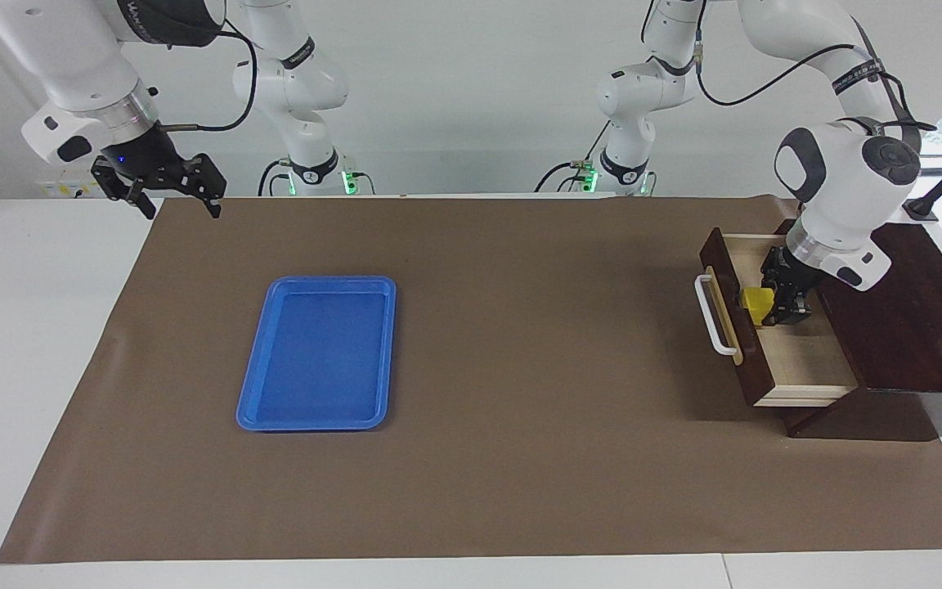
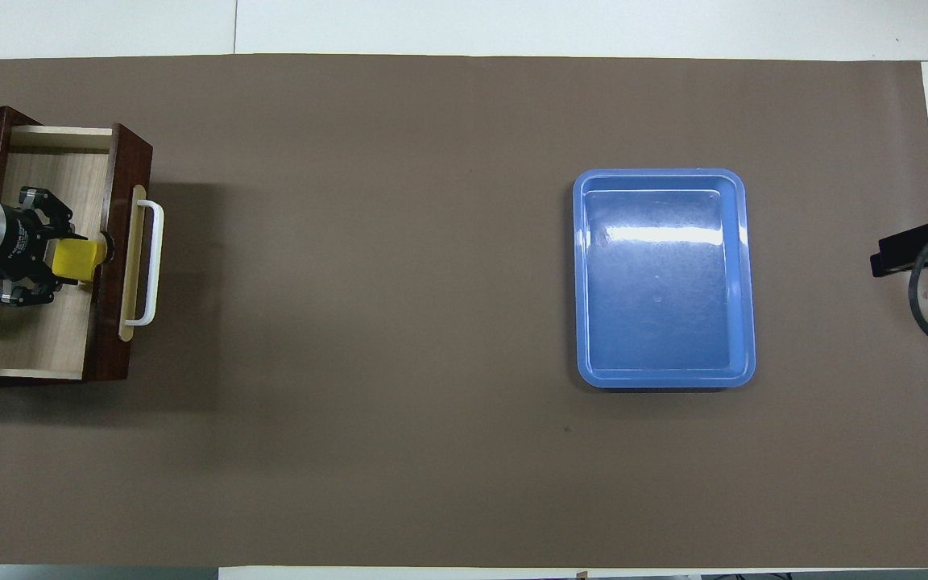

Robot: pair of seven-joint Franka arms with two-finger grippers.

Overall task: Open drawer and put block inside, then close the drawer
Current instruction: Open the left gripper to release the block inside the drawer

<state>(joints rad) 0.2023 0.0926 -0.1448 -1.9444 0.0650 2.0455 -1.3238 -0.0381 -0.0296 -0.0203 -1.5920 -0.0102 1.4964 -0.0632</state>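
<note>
Brown paper (image 1: 520, 343) covers most of the white table (image 1: 38, 327). At the left arm's end stands the dark box (image 1: 912, 319), its drawer (image 1: 806, 364) pulled open. A blue tray (image 1: 320, 352) lies toward the right arm's end. Inside the drawer, the left gripper (image 1: 769, 304) pinches the yellow block (image 1: 757, 304) just beside the drawer's front panel. Over the middle of the table's right edge, the right gripper (image 1: 177, 200) waits, jaws spread.
</note>
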